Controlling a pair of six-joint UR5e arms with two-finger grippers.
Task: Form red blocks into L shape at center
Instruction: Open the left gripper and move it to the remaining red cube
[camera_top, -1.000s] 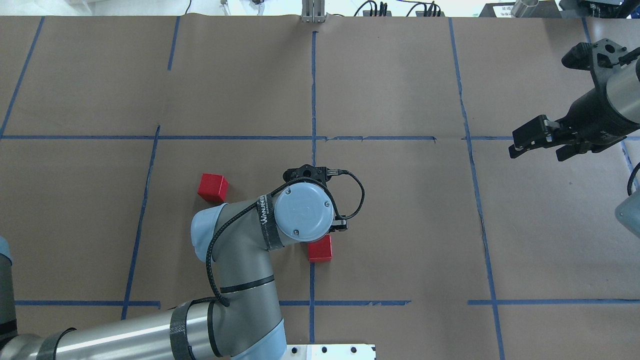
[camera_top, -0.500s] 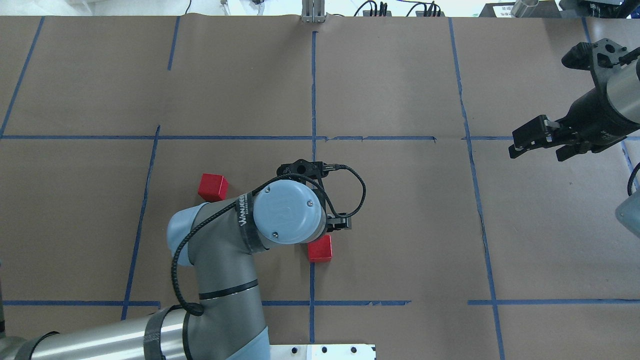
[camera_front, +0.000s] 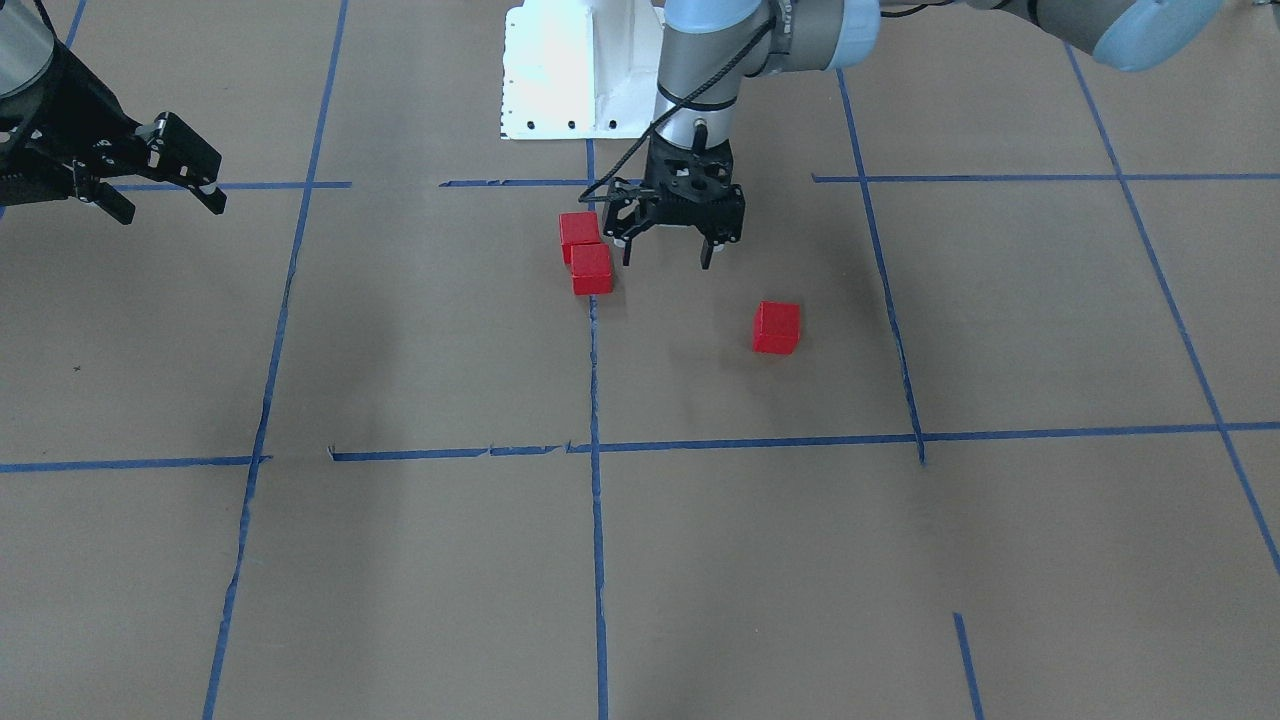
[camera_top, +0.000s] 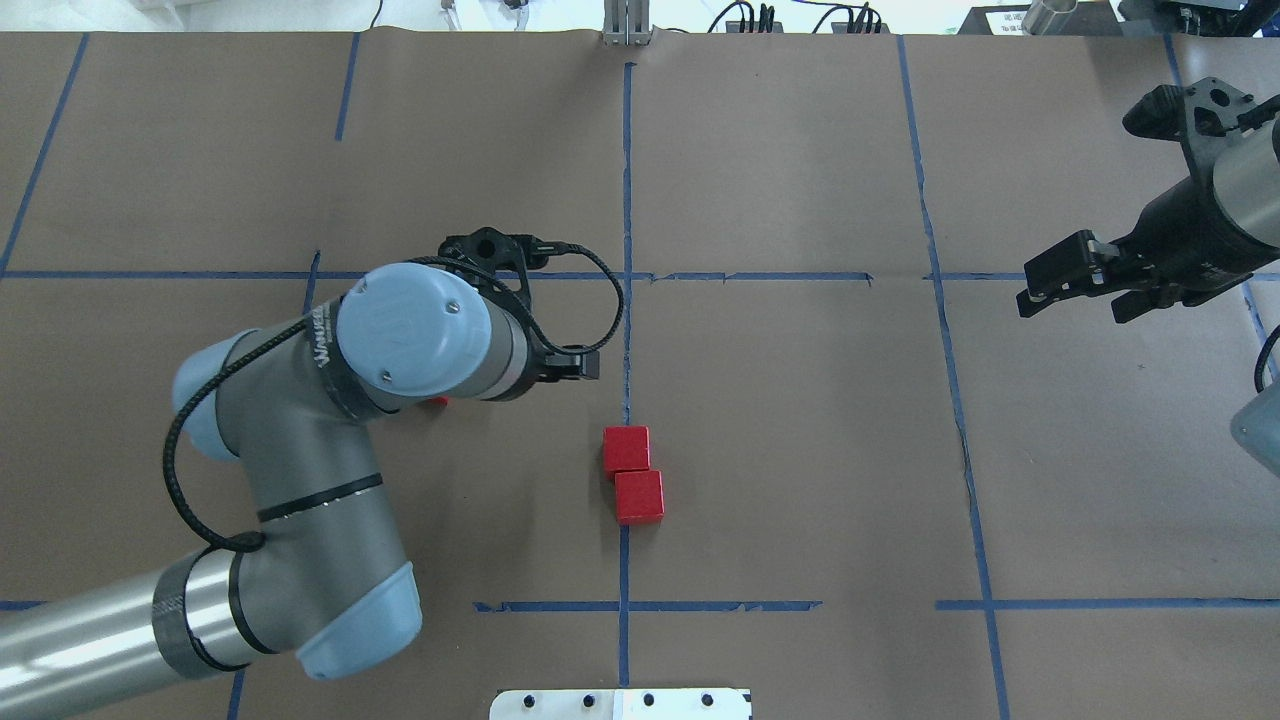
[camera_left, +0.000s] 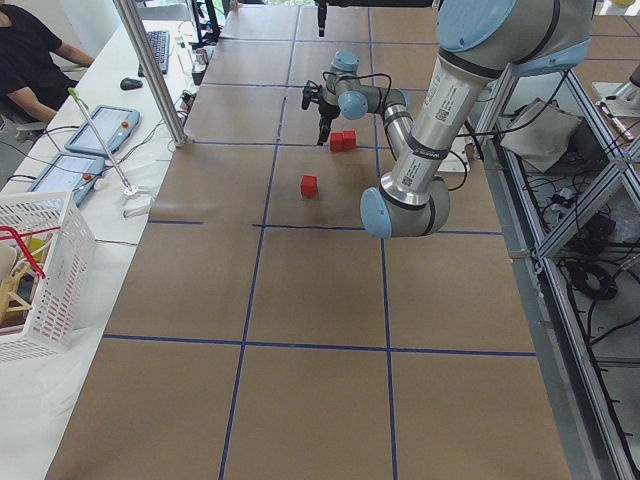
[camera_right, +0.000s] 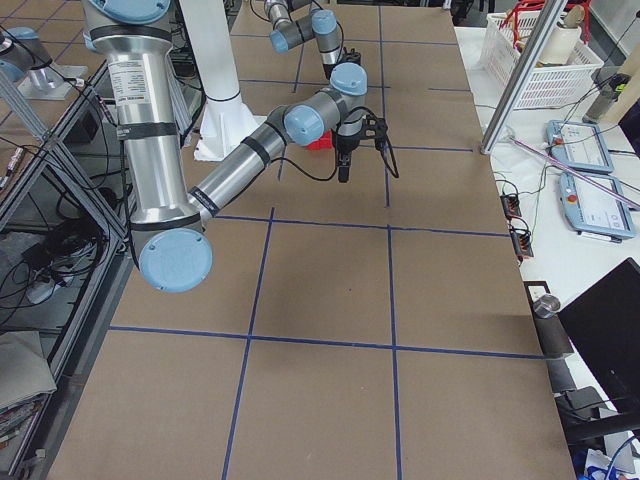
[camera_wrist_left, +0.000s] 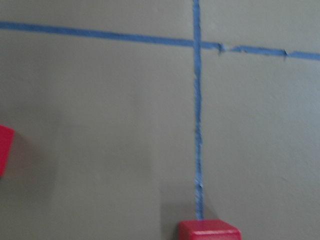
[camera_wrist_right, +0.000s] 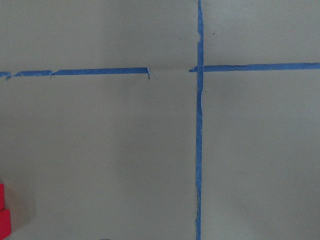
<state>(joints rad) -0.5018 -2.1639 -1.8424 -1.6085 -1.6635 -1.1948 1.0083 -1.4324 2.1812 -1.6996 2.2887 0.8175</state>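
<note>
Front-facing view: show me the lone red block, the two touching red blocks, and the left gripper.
lone red block (camera_front: 777, 328), front-facing view, middle of the block.
touching red blocks (camera_front: 591, 268), front-facing view, on the block nearer the camera.
left gripper (camera_front: 666, 256), front-facing view, midway between its open fingertips.

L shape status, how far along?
Done: two red blocks touch in a row on the middle tape line. In hand: nothing; the left end effector hangs open beside them. Left: the third block sits apart, not yet the L's foot. Right end effector open, idle.
</note>
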